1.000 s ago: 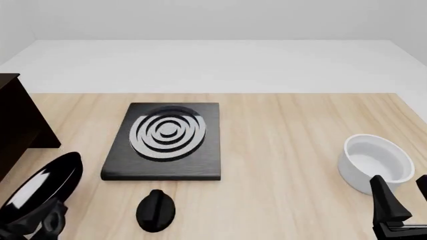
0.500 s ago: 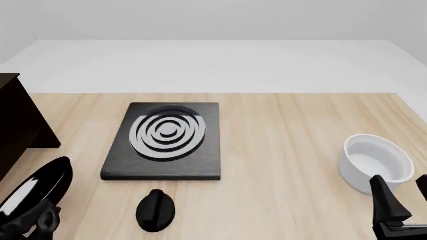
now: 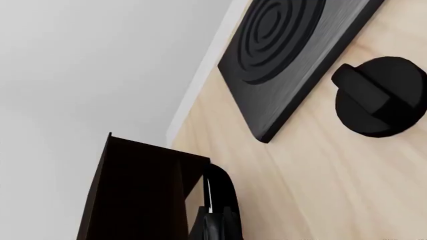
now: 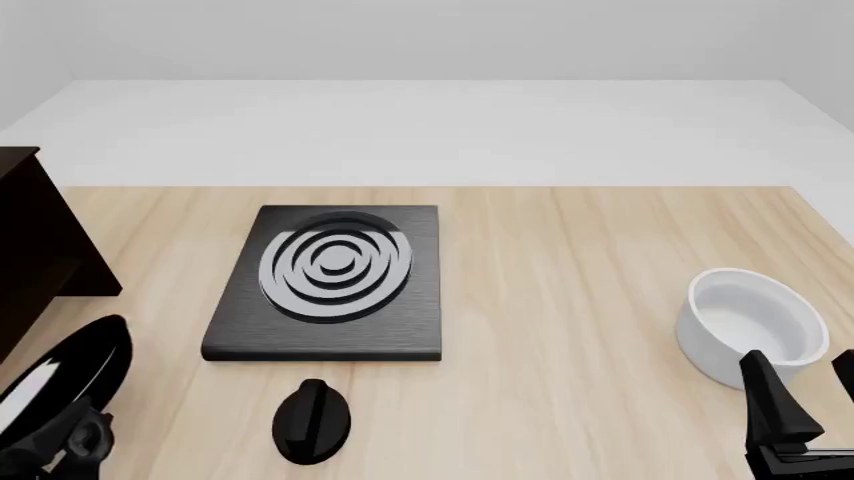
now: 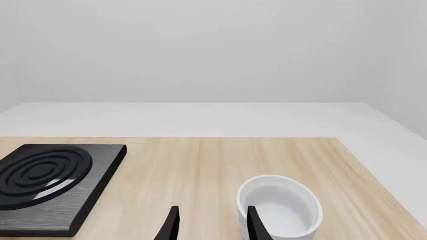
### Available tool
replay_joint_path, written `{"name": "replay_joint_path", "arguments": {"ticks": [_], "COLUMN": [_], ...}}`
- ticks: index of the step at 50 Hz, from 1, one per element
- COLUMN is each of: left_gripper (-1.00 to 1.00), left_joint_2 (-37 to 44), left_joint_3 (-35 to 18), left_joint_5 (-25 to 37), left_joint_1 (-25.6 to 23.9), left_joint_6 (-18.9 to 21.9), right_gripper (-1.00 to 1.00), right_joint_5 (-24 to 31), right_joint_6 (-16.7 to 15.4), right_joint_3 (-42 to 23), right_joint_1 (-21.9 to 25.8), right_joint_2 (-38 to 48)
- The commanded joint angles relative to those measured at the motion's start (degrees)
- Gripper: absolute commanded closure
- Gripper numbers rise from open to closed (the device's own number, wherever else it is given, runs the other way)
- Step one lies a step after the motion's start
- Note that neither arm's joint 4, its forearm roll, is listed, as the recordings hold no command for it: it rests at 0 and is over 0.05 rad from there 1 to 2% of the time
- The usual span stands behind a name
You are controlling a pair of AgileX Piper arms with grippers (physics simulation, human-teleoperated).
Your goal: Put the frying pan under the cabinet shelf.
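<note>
The frying pan [image 4: 56, 385], glossy black with a pale shine inside, is tilted on edge at the front left. My left gripper [image 4: 64, 445] is shut on its handle end, mostly cut off by the frame's lower edge. The cabinet shelf [image 4: 34, 245], very dark brown, stands at the left edge, just beyond the pan. In the left wrist view the pan's rim [image 3: 217, 192] stands right beside the cabinet's panel [image 3: 133, 195], with the left gripper [image 3: 217, 229] below it. My right gripper [image 4: 805, 420] is open and empty at the front right; its fingers [image 5: 171, 225] stand apart.
A flat black slab with grey rings [image 4: 334, 280] lies centre-left and also shows in the wrist views [image 3: 293, 55] [image 5: 47, 175]. A small black knob [image 4: 311, 420] [image 3: 380, 95] sits in front of it. A white bowl [image 4: 754, 325] [image 5: 280, 205] stands just ahead of the right gripper.
The left gripper has carried the pan leftward and lower in the front view, closer to the cabinet. The right arm has not moved.
</note>
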Motion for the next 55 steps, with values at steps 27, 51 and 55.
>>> {"name": "replay_joint_path", "arguments": {"ticks": [27,51,55], "left_gripper": [1.0,1.0,1.0], "left_joint_2": [17.4,49.0,54.6], "left_joint_3": [-0.4,-0.1,0.0], "left_joint_5": [-19.3,-45.7,-50.6], "left_joint_1": [5.7,12.2,15.2], "left_joint_6": [5.8,7.6,10.7], "right_gripper": [-1.0,-1.0,-1.0], "right_joint_5": [0.0,0.0,0.0], "right_joint_6": [0.0,0.0,0.0], "right_joint_3": [0.0,0.0,0.0], "right_joint_1": [0.0,0.0,0.0], "right_joint_2": [0.0,0.0,0.0]}}
